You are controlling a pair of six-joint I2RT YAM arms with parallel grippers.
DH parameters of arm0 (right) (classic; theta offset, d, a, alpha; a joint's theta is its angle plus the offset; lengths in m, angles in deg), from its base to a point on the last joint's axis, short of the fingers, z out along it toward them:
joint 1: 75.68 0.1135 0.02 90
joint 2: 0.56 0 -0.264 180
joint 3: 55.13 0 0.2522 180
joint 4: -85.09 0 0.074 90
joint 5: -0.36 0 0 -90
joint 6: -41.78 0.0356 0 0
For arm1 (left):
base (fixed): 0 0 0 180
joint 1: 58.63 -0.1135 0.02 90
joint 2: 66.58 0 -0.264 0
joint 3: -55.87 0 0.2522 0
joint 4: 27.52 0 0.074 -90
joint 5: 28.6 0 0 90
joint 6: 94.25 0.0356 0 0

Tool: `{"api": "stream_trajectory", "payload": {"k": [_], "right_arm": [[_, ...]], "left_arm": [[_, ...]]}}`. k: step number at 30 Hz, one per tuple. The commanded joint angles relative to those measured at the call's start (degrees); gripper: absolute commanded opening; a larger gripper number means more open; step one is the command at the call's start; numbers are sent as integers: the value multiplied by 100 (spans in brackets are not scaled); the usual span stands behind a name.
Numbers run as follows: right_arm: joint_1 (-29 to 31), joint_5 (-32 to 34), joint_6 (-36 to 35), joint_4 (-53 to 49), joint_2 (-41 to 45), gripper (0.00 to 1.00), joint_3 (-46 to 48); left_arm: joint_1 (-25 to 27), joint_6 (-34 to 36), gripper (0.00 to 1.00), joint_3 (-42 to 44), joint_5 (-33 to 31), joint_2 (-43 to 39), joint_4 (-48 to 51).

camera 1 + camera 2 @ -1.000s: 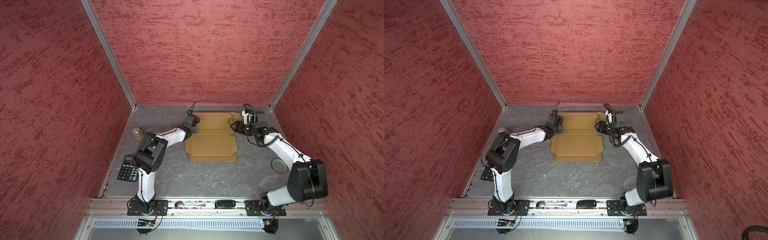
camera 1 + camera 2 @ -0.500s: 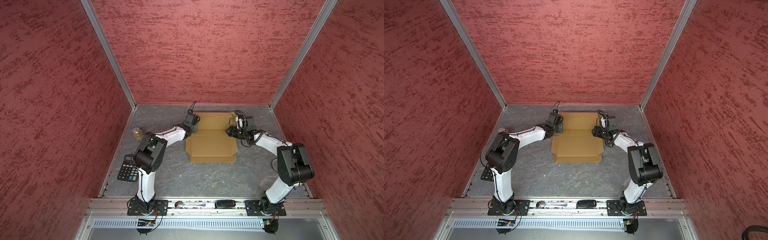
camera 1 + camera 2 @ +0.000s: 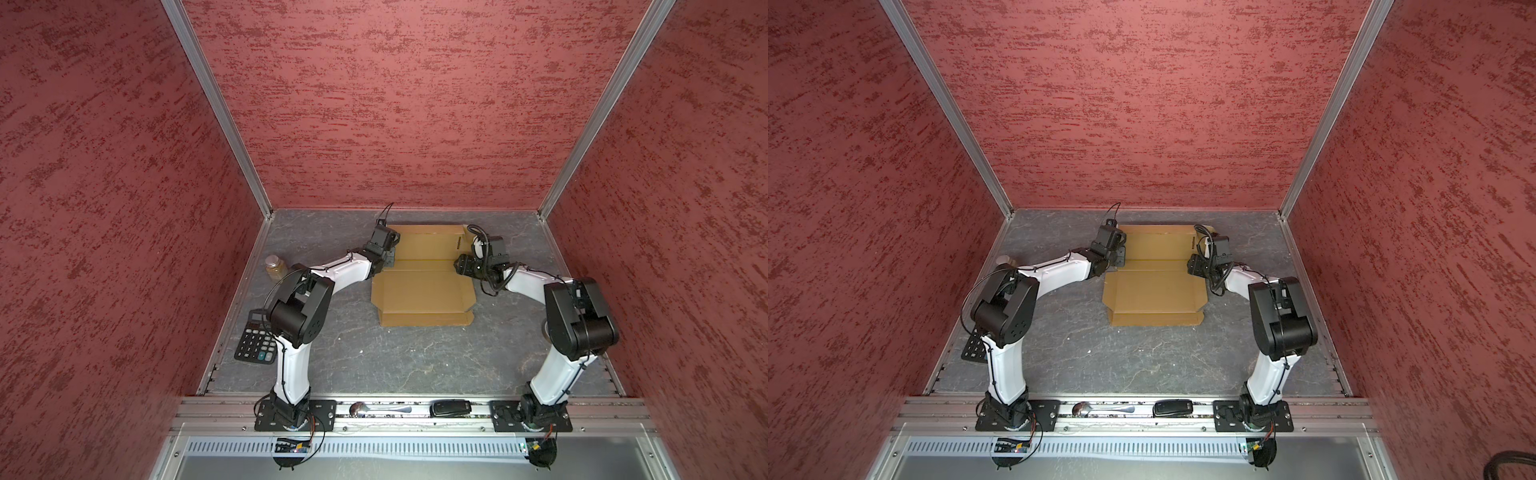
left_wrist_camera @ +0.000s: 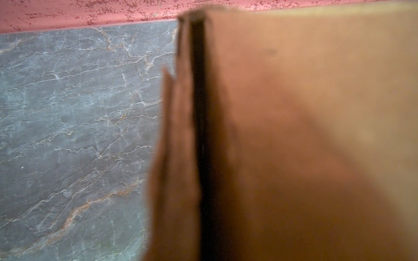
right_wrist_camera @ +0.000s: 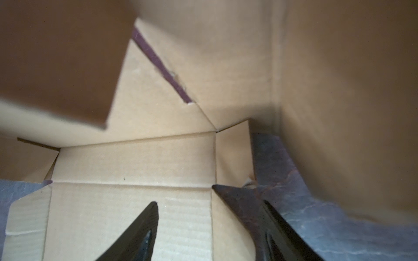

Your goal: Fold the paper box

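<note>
The paper box [image 3: 419,291] [image 3: 1154,291] lies mostly flat and tan at the back middle of the grey table in both top views. My left gripper [image 3: 388,251] [image 3: 1117,249] sits at its back left edge. The left wrist view holds blurred upright cardboard [image 4: 294,113] running right up to the camera; the fingers are hidden, and the gripper is shut on that side flap. My right gripper [image 3: 459,264] [image 3: 1192,264] [image 5: 210,217] is open at the box's right edge. One of its fingers [image 5: 149,228] hovers over cardboard [image 5: 135,162], and the second finger is over bare table.
A small jar [image 3: 275,267] and a black calculator [image 3: 255,343] stand along the left wall. A spoon [image 3: 376,409] and a black device [image 3: 451,407] lie on the front rail. Red walls close in the back and sides. A raised flap [image 3: 467,237] stands behind the right gripper.
The right arm has folded in, its elbow swinging inward. Its gripper has dropped to the box's right edge and opened wider. The left arm has not moved.
</note>
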Motion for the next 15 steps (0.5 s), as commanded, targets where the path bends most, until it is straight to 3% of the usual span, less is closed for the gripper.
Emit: {"api": "stream_trajectory", "payload": {"k": [1, 15], "right_arm": [[-51, 130, 63, 284, -175, 71, -11], [-39, -836, -113, 743, -291, 67, -311]], "left_arm": [[-27, 79, 8, -149, 33, 39, 78], [-19, 52, 8, -196, 56, 105, 140]]}}
